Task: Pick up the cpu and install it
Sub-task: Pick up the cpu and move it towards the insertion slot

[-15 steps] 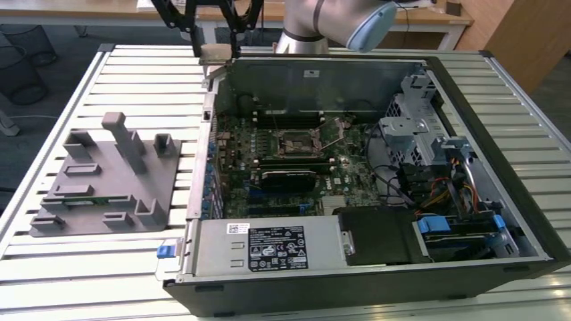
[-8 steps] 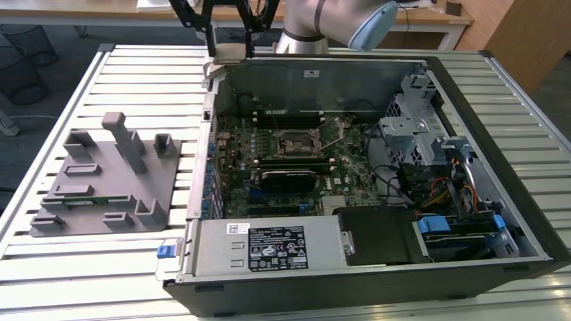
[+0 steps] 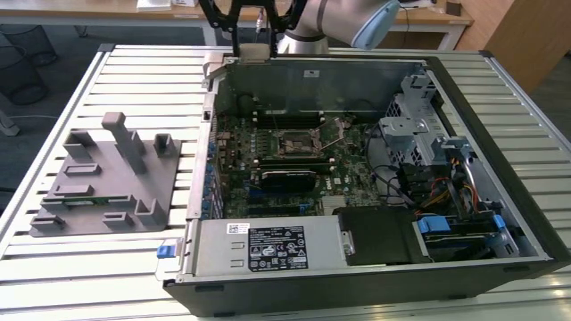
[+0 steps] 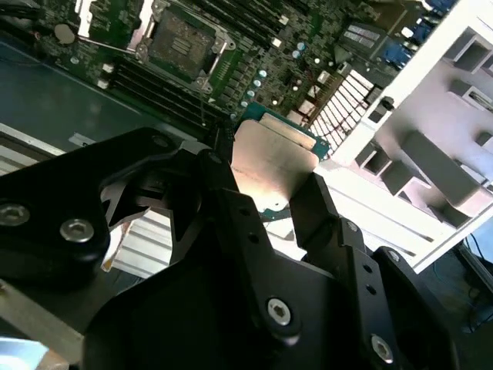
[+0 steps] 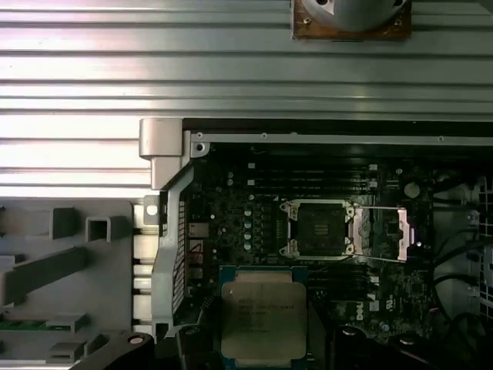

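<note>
1. We see the jaws of the gripper [image 4: 268, 176] clenched on the cpu [image 4: 271, 150], with a black finger [image 4: 223, 193] against each of two opposite edges. Its silvery top shows in both wrist views.
2. In the exterior view, the cpu hangs in the air over the wall of the computer case [image 3: 357, 297] that lies nearest the arm [image 3: 357, 23]. It is near the exterior view's top middle and well apart from the socket [image 3: 295, 142].
3. The socket sits about mid-way on the green motherboard [image 3: 352, 180]. Its metal frame [image 5: 385, 233] stands open beside it.
4. The case lies on its side with the interior exposed. A grey power supply box [image 3: 267, 247] fills the wall opposite the arm, and cables and drive bays [image 3: 446, 194] crowd the exterior view's right.
5. The case rests on a desk [image 3: 143, 73] of pale ribbed metal slats. On the exterior view's left, just beside the case, we find a grey fixture tray [image 3: 89, 177] with a green memory stick [image 3: 80, 199] lying in it.
6. Beyond the desk we make out a dark floor [image 3: 89, 37], wire waste baskets [image 3: 23, 63], wooden-topped tables [image 3: 89, 10] and a wooden panel [image 3: 526, 33].
</note>
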`<state>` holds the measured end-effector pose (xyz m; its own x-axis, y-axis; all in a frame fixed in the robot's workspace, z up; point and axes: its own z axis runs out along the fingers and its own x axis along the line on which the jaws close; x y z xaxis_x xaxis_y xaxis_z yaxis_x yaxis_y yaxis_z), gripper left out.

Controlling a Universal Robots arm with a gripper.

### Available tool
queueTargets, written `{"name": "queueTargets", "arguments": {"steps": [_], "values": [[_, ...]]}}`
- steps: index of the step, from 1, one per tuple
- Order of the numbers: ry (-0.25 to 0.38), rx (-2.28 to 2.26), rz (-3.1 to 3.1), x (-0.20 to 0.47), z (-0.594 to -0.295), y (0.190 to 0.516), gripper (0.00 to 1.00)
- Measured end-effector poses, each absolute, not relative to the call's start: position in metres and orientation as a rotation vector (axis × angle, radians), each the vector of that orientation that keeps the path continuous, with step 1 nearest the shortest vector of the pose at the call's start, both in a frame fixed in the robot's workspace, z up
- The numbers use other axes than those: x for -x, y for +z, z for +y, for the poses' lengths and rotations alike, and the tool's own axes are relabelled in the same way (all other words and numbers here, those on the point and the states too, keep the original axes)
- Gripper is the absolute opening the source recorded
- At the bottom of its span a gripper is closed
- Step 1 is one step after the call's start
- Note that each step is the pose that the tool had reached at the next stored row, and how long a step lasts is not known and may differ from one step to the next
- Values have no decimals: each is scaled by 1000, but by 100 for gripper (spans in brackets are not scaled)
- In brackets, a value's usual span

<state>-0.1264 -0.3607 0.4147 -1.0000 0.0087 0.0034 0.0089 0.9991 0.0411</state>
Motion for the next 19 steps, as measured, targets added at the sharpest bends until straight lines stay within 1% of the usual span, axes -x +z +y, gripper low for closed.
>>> {"name": "queueTargets", "arguments": {"steps": [19], "values": [[-65,14,-3138,65,-361,414,54]]}}
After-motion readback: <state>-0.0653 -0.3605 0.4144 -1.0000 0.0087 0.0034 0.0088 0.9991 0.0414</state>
